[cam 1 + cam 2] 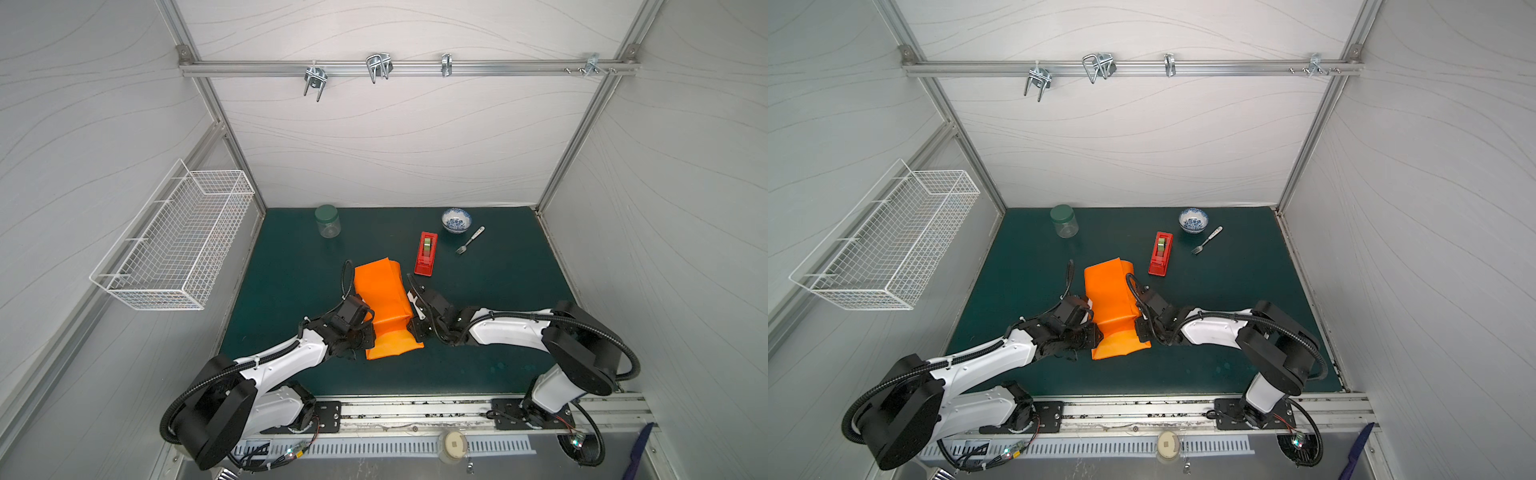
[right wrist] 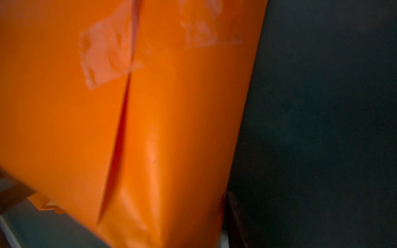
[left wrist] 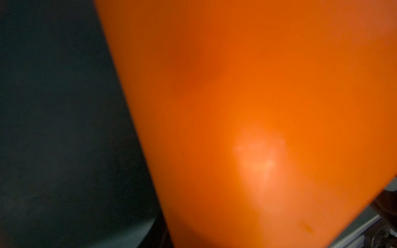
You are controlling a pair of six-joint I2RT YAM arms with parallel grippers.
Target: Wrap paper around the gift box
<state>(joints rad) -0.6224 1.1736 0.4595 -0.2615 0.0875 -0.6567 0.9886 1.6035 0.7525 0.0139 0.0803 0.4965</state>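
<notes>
Half wrapped, with the ends left to do.
The left end effector (image 1: 368, 332) at 8 o'clock and the right end effector (image 1: 415, 328) at 4 o'clock touch the paper (image 1: 384, 291); I cannot tell how open they are. The gift box is hidden inside, in the middle of the surface (image 1: 498, 324). Tape (image 2: 103, 53) holds the seam (image 2: 120, 139). I think the ends are not closed yet.
</notes>
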